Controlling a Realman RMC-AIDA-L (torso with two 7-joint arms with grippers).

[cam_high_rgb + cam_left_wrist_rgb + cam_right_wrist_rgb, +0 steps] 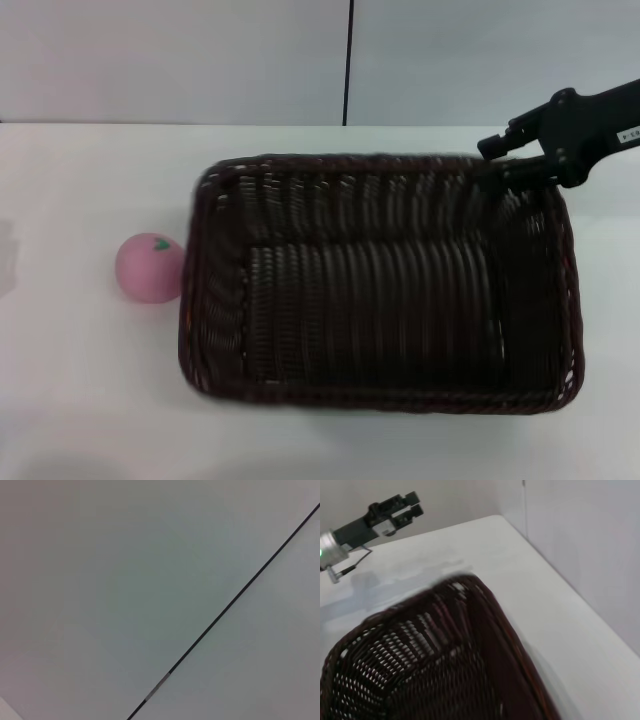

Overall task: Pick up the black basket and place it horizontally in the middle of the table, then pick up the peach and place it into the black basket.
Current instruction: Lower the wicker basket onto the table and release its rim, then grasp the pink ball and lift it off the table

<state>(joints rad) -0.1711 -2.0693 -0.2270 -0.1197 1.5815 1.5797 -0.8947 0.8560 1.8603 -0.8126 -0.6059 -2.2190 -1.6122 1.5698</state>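
The black basket point(380, 285) lies lengthwise across the middle of the white counter point(80, 400), open side up, with nothing in it. The peach point(150, 267) sits on the counter just beside the basket's left end, close to the rim but seemingly not touching it. The right gripper point(512, 160) is at the basket's far right corner, right at the braided rim; whether it has hold of the rim or is open around it I cannot tell, since the fingertips merge with the dark weave. The right wrist view looks along the basket point(435, 670) towards its far left corner. It also shows the left gripper point(405, 507) farther off, raised above the counter and holding nothing, though how far apart its fingers are I cannot tell for sure.

The basket looks about placed, so the risky part is letting go and fetching the peach. If the right gripper pulls away with a finger snagged in the open weave, it could drag or twist the basket, and the left end could knock the peach rolling. The peach is round and smooth, so an off-centre pinch may squirt it away along the counter, and the tall basket wall beside it crowds the approach
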